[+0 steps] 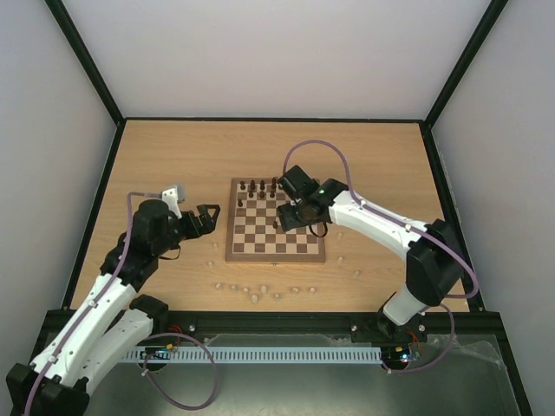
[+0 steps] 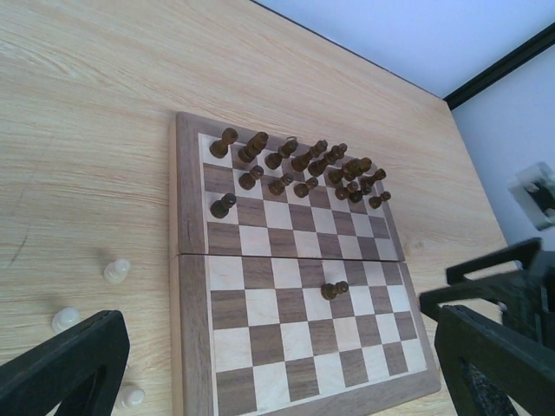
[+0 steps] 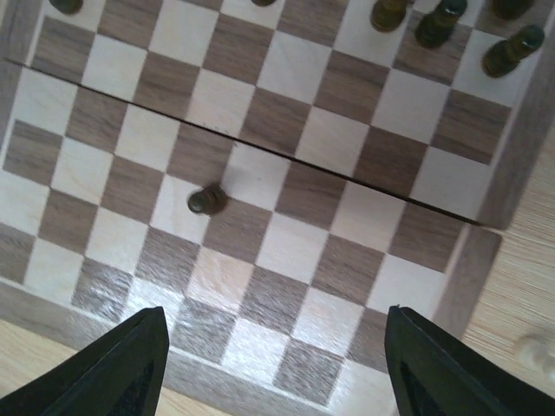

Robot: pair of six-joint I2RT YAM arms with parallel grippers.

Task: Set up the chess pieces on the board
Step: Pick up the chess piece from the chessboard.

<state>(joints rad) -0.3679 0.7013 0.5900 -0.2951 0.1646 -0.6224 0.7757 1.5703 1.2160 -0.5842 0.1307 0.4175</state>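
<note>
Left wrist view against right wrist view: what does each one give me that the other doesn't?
Left wrist only: the whole cluster of dark brown wooden chessmen on the far rows, and three pale cream chessmen on the light-wood tabletop. Right wrist only: a close view of the right gripper, open and empty. Both: the chequered wooden chessboard, and a lone dark brown chessman near its centre seam.

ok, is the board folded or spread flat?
Spread flat: the board lies open on the tabletop, both halves level, the seam running across its middle.

Tabletop point(image 1: 173, 156) with board point(image 1: 276, 258), loose cream pieces point(image 2: 117, 270)
</note>
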